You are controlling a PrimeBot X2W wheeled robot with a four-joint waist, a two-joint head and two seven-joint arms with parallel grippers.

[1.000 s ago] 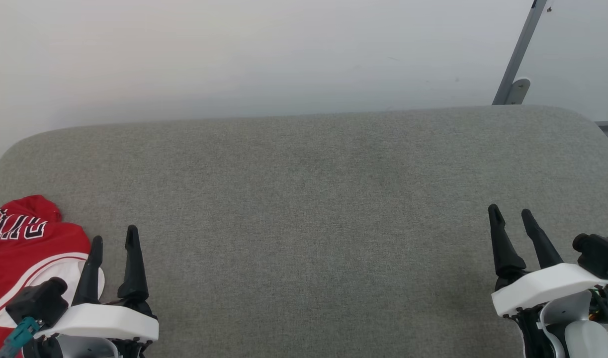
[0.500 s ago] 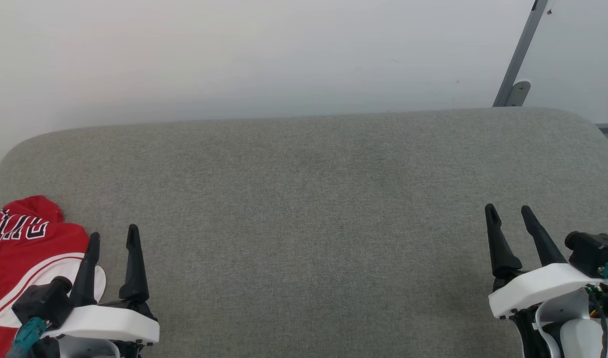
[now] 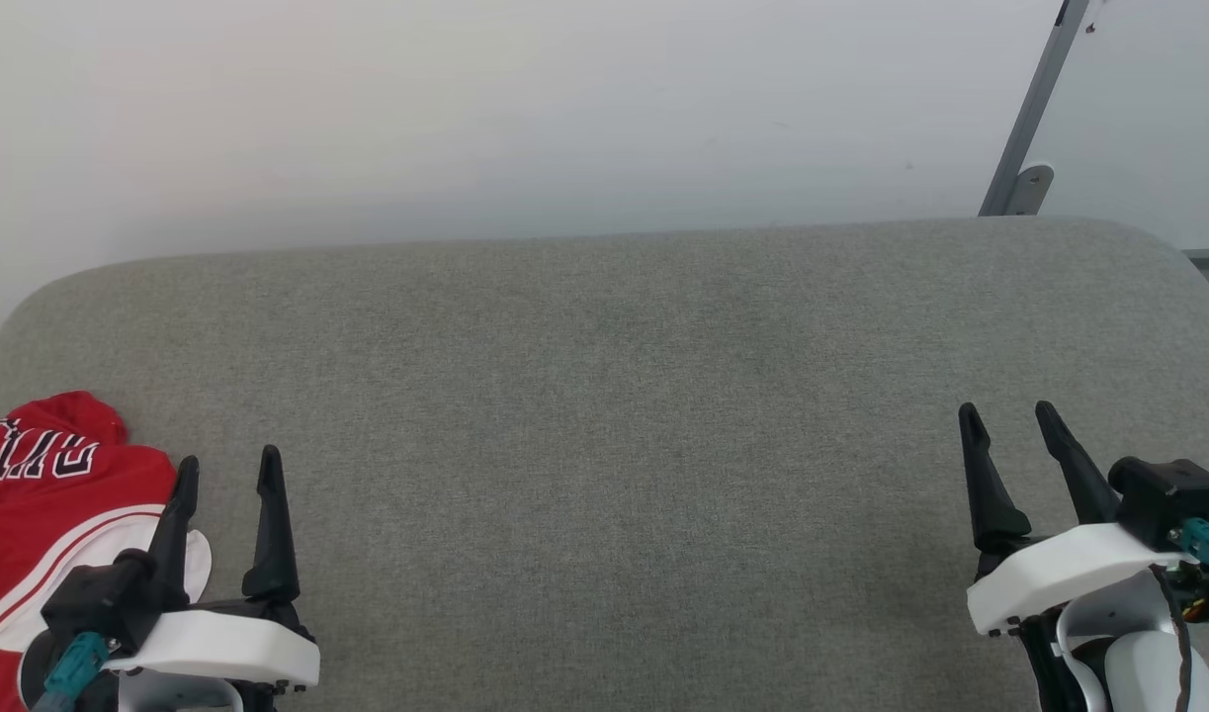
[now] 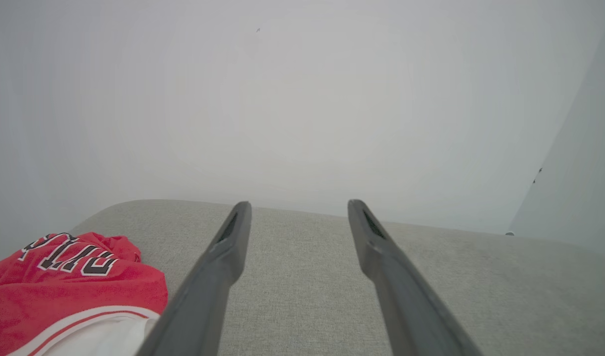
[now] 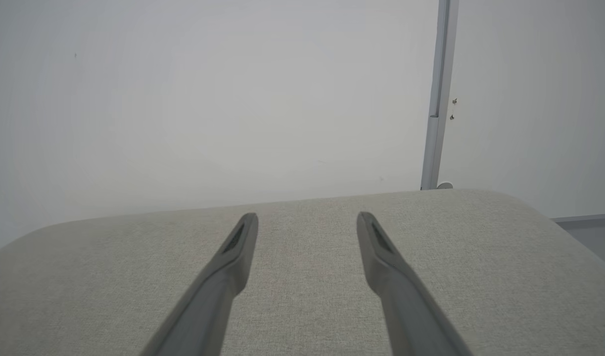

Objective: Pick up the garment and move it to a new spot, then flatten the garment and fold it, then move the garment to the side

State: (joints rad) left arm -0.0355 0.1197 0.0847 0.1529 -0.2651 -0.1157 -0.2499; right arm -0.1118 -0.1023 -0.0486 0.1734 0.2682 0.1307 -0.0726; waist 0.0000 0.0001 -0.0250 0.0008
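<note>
The garment (image 3: 50, 504) lies crumpled at the near left edge of the grey upholstered surface (image 3: 604, 396), red with white trim and part of its black lettering showing. The left tool (image 3: 227, 460) sits just right of it, fingers spread wide and empty; whether it touches the cloth is unclear. The right tool (image 3: 1006, 412), near right and well apart, is equally wide, holding nothing.

The garment (image 3: 50, 494) is red, with a white panel edged in red-and-white stripe and black lettering outlined in white. The cushioned surface (image 3: 604, 396) is grey-green with a fine woven fleck. The wall (image 3: 466, 99) is plain off-white, the post (image 3: 1037, 109) pale grey. The left gripper (image 3: 227, 458) and right gripper (image 3: 1005, 409) have black fingers, white housings and teal connectors.
</note>
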